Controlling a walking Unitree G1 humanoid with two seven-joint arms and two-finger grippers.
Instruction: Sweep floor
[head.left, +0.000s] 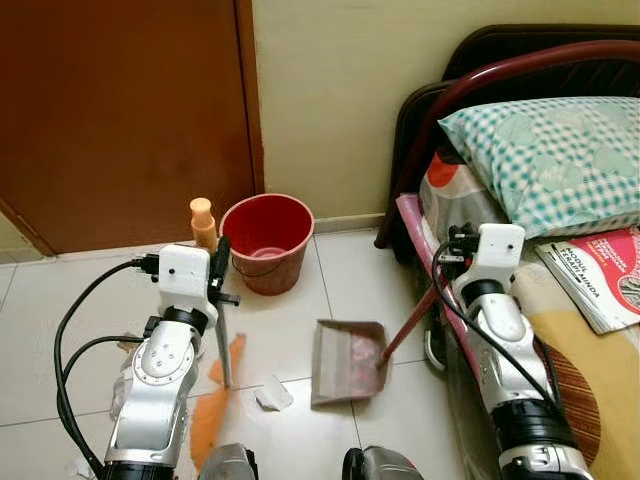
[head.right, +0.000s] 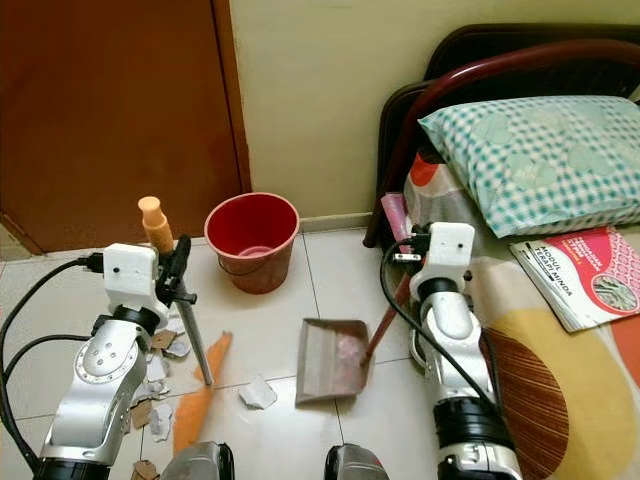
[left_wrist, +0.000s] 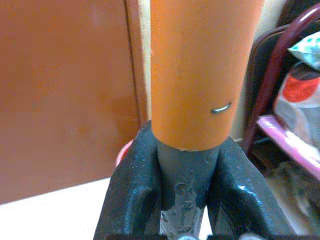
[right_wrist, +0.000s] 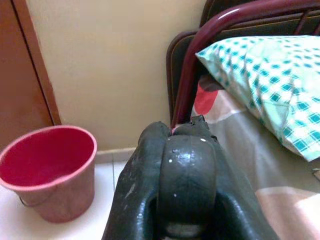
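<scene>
Head views: the left gripper (head.right: 178, 268) is clamped on the broom (head.right: 190, 330), whose orange-capped grey handle runs down to orange bristles on the tiled floor (head.left: 280, 330) among paper scraps (head.right: 258, 392). The right gripper (head.left: 447, 262) holds the dustpan (head.left: 347, 362) by its red handle beside the bed (head.left: 590, 370). A red bucket (head.left: 267, 240) stands by the wall near the door (head.left: 120, 110).

Left wrist view: both fingers (left_wrist: 132, 185) pinch the handle just below the orange cap.

Right wrist view: the fingers (right_wrist: 140, 185) are closed around the dark handle end; bucket and checked pillow (right_wrist: 270, 85) lie beyond.
</scene>
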